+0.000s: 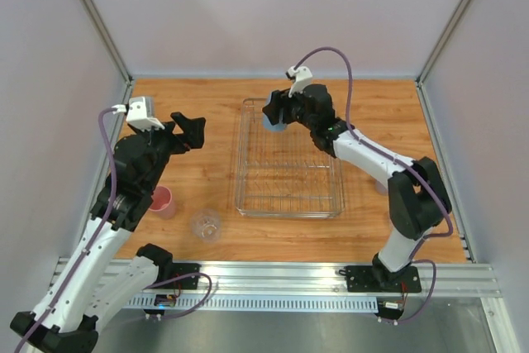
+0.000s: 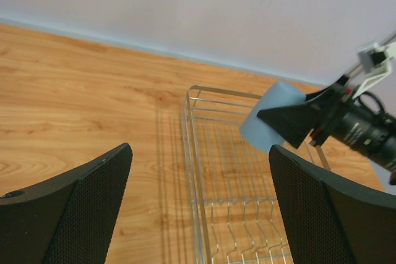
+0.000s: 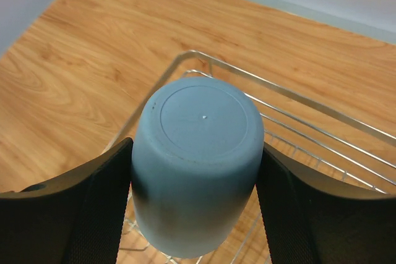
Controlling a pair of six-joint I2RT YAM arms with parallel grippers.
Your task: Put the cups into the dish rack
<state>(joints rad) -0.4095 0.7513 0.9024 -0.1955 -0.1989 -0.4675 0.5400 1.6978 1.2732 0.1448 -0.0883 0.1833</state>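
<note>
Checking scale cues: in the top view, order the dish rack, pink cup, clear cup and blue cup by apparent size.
1. dish rack.
2. pink cup and clear cup: alike, not ranked.
Unranked: blue cup, mostly hidden by the right gripper.

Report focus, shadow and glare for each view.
Top external: even light, sharp, though the clear cup reads faintly against the wood. Left wrist: the dish rack throws thin line shadows leftward; the blue cup looks soft. Right wrist: cup base crisp, lower side shaded dark.
</note>
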